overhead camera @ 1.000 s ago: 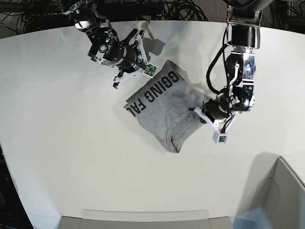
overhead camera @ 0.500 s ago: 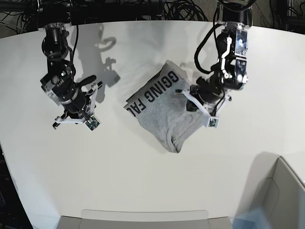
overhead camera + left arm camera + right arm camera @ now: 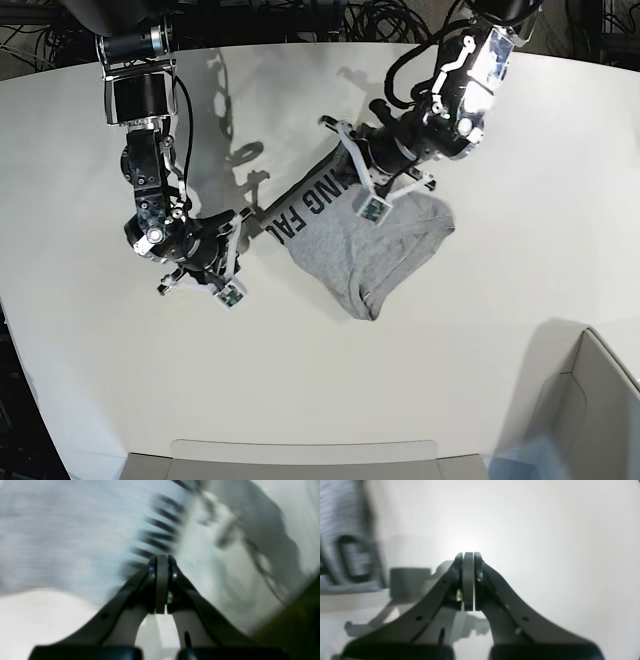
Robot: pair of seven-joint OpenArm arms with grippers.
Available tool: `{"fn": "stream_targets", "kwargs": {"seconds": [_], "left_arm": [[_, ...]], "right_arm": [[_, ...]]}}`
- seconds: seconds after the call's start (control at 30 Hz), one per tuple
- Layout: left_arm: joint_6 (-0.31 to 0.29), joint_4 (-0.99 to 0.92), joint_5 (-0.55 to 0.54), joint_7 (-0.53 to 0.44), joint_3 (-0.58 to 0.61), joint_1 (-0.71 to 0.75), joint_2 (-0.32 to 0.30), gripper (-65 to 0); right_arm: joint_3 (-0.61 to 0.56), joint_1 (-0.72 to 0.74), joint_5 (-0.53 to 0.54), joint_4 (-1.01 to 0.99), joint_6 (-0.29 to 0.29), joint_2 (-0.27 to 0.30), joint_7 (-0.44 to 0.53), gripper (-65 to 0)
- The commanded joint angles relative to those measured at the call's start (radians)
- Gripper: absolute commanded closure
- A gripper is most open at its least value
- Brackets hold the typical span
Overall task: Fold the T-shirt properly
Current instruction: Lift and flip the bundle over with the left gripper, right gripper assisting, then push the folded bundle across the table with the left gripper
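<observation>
The T-shirt (image 3: 372,250) lies folded in a rough diamond on the white table, with black lettering (image 3: 312,200) along its upper left edge. My left gripper (image 3: 338,135) hovers shut over the shirt's lettered top corner with nothing between its fingers. In the left wrist view the gripper (image 3: 162,558) is shut, with blurred grey cloth (image 3: 70,530) and lettering just beyond it. My right gripper (image 3: 250,222) is shut and empty, low over bare table just left of the shirt's left corner. The right wrist view shows the shut gripper (image 3: 468,555) and the shirt (image 3: 342,517) at its left edge.
A grey bin (image 3: 600,400) stands at the lower right, and a grey tray edge (image 3: 300,452) runs along the table's near side. Black cables (image 3: 380,20) lie behind the far edge. A dark table edge (image 3: 300,620) shows at the lower right of the left wrist view.
My left arm swung from the shirt's right edge up over its lettered top corner. My right arm dropped from the far side to beside the shirt's left corner. The shirt's right corner now lies uncovered.
</observation>
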Motion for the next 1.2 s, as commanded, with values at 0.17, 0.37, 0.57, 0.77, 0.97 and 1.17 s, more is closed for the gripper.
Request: {"fn": "stream_targets", "kwargs": {"seconds": [0.17, 0.37, 0.57, 0.77, 0.97, 1.17], "left_arm": [[0.002, -0.027, -0.001, 0.022, 0.025, -0.014, -0.017, 0.0], [0.006, -0.168, -0.001, 0.012, 0.018, -0.094, -0.057, 0.0], [0.008, -0.290, -0.001, 0.006, -0.182, -0.165, -0.049, 0.0], [0.008, -0.293, -0.001, -0.047, -0.395, -0.189, -0.049, 0.0], [0.008, -0.147, -0.004, -0.085, -0.458, -0.171, -0.014, 0.0], [0.006, -0.213, -0.002, -0.218, -0.409, -0.177, 0.116, 0.0]], "right_arm": [[-0.076, -0.027, 0.008, 0.013, 0.002, -0.002, 0.026, 0.0], [-0.184, -0.130, 0.008, 0.110, 0.002, -0.001, 0.026, 0.0], [-0.323, -0.192, 0.009, 0.188, 0.002, -0.002, 0.024, 0.0], [-0.340, -0.274, 0.002, 0.306, 0.002, 0.018, 0.020, 0.0], [-0.138, -0.406, 0.009, 0.457, 0.001, 0.073, 0.020, 0.0], [0.105, -0.492, 0.009, 0.540, 0.002, 0.074, 0.020, 0.0]]}}
